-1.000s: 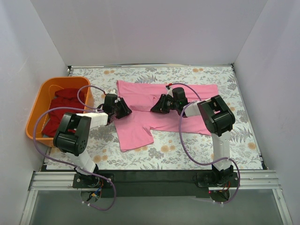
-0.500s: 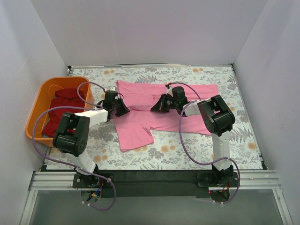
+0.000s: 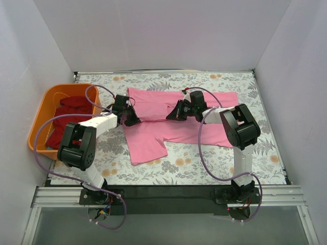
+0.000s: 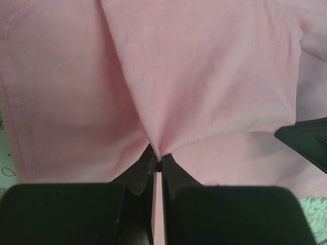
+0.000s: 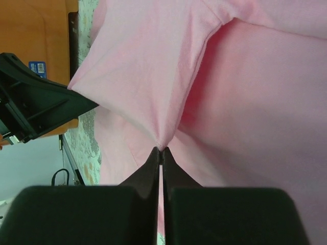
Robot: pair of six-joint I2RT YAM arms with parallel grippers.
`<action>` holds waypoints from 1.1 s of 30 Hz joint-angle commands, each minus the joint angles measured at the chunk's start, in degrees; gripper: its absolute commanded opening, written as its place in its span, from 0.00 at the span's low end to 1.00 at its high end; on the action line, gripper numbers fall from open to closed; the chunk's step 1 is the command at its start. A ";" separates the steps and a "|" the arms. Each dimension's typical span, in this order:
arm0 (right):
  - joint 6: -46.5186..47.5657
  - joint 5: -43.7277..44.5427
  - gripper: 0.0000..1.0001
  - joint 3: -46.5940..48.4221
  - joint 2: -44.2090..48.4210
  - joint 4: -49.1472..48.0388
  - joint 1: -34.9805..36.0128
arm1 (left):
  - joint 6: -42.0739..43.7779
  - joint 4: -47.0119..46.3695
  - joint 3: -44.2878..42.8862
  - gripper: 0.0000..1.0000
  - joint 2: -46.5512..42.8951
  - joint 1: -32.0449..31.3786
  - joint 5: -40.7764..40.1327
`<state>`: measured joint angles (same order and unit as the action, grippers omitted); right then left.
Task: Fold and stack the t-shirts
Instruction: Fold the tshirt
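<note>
Hands now tight on pink t-shirt

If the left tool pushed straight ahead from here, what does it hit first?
The left tool would bunch the pink shirt it pinches first; the right tool sits off to one side, depth unclear.

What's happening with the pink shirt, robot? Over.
Left gripper shut on pink t-shirt. Right gripper shut on it too. Dark red shirts in orange basket. Nothing blocking.
</note>
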<state>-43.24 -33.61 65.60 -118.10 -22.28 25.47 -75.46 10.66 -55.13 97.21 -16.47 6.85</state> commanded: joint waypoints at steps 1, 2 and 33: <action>1.23 -1.64 0.01 2.07 2.88 2.33 -0.86 | -0.39 5.60 -3.75 0.00 -0.71 0.82 0.79; 1.32 -1.99 0.01 2.33 2.71 2.68 -1.04 | -0.39 7.26 -4.36 0.00 -0.62 0.91 0.79; 15.29 1.62 0.31 13.58 4.46 21.76 0.10 | -0.39 16.59 -8.76 0.61 -1.23 3.02 0.54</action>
<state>-30.06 -31.64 75.68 -115.66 -1.10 24.64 -75.75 26.26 -61.58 100.25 -13.76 9.56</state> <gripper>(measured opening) 0.304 0.615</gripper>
